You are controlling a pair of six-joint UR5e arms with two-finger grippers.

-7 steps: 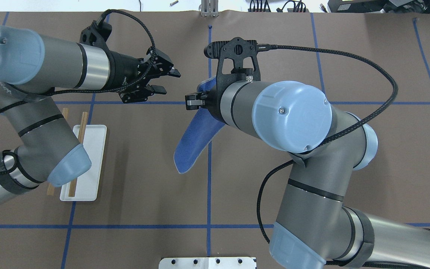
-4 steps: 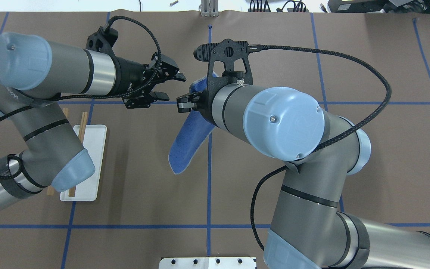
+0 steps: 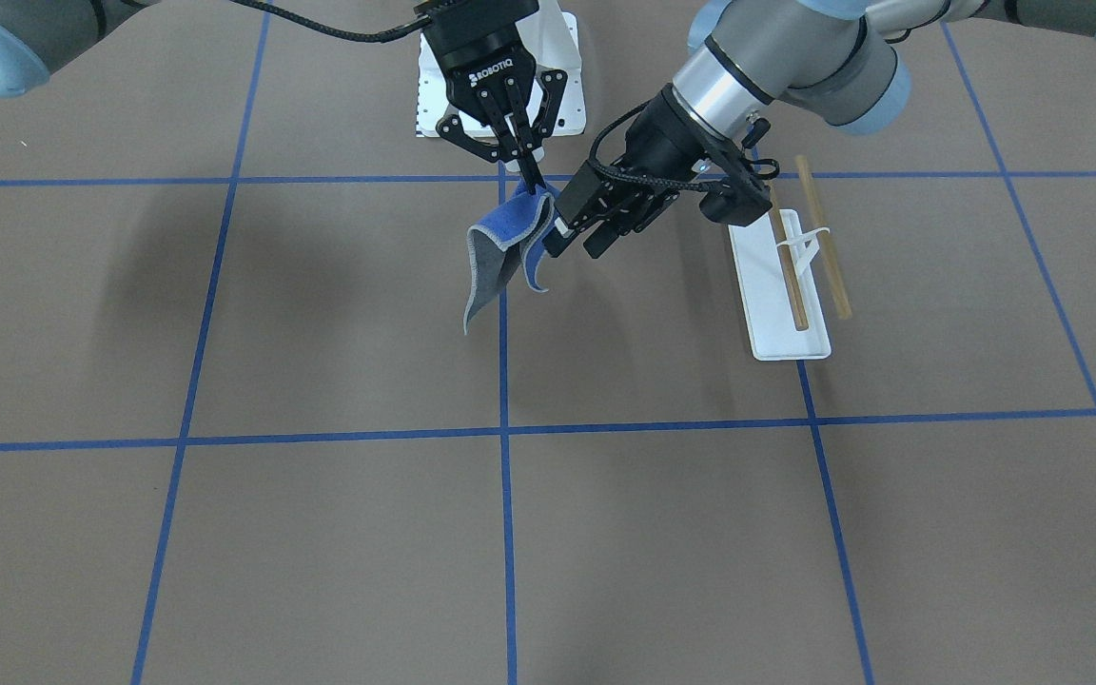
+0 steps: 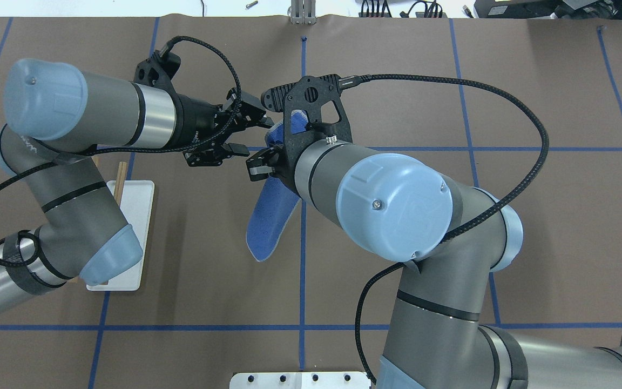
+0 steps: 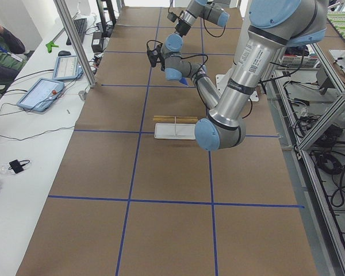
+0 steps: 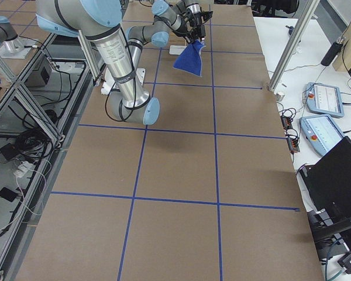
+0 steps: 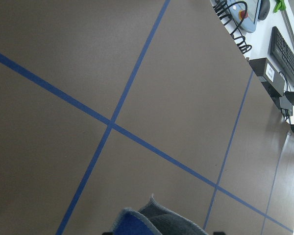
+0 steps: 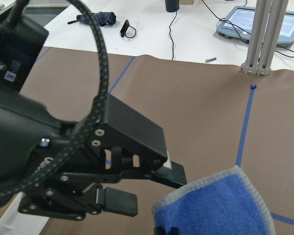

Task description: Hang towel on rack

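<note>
**Blue-and-grey square cloth towel [image 3: 491, 271] hangs from the right gripper [image 3: 536, 190]**

Overhead, the right arm [image 4: 392, 200] hides that gripper's fingertips, and the left arm [image 4: 68, 216] covers part of the white-based, wooden-dowelled rack [image 3: 772, 314]. Fingers closed, it pinches the towel's top corner above the brown table [image 3: 320, 533]. The left gripper [image 3: 575, 245], spread wide and empty, sits just beside the towel's blue edge; whether they touch is unclear.
</note>
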